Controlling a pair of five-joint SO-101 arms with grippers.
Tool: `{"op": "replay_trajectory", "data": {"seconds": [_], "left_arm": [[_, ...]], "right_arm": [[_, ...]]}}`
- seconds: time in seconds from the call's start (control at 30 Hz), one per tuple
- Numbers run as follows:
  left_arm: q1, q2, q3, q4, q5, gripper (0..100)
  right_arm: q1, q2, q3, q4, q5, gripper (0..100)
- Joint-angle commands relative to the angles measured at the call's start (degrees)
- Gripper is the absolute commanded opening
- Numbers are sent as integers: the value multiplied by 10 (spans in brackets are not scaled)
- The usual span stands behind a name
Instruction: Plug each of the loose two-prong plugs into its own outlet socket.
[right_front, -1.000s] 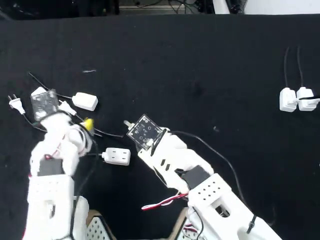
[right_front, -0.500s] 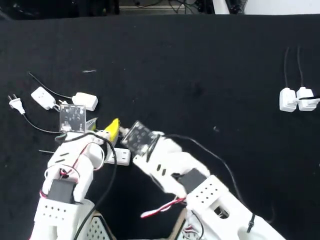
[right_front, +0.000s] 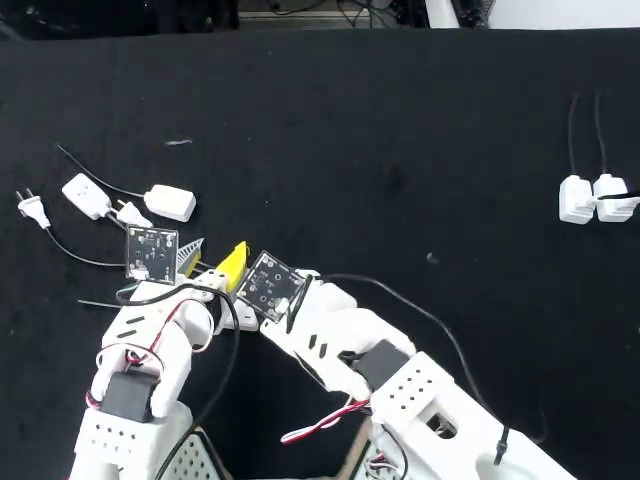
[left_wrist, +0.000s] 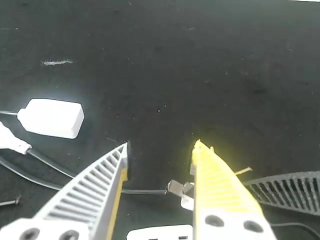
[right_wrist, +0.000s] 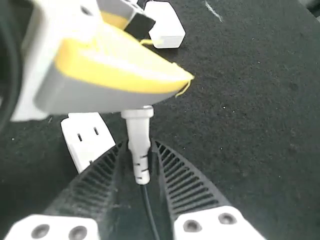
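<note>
Our right tool (right_wrist: 139, 146) grips one plug (right_wrist: 138, 125), a socket (right_wrist: 85, 135) just beside it; our left tool (left_wrist: 160, 145) stands open, empty. We see no nearby plug seated.

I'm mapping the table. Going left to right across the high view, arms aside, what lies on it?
A two-prong plug → small white socket → larger white socket → at the far right, a pair of white sockets with cords.

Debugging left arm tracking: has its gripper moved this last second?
Yes. In the high view the left gripper has shifted right, from below the white block to its lower right.
</note>
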Motion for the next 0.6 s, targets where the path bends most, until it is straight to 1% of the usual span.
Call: {"op": "replay_trajectory", "data": {"seconds": [0.0, 0.07, 0.3, 0.47, 0.57], "left_arm": [[3, -7, -7, 13, -32, 206], [3, -7, -7, 15, -35, 206], [2, -7, -6, 22, -35, 206], [0, -8, 0, 23, -35, 206], [-21, -10, 1, 23, -35, 206]], "right_arm": [[-6, -26, -15, -10, -55, 10], [-5, -26, -17, -10, -70, 10], [-5, -26, -32, -3, -69, 10], [-6, -26, -102, 74, -69, 10], [-7, -26, -146, 118, -50, 10]]}}
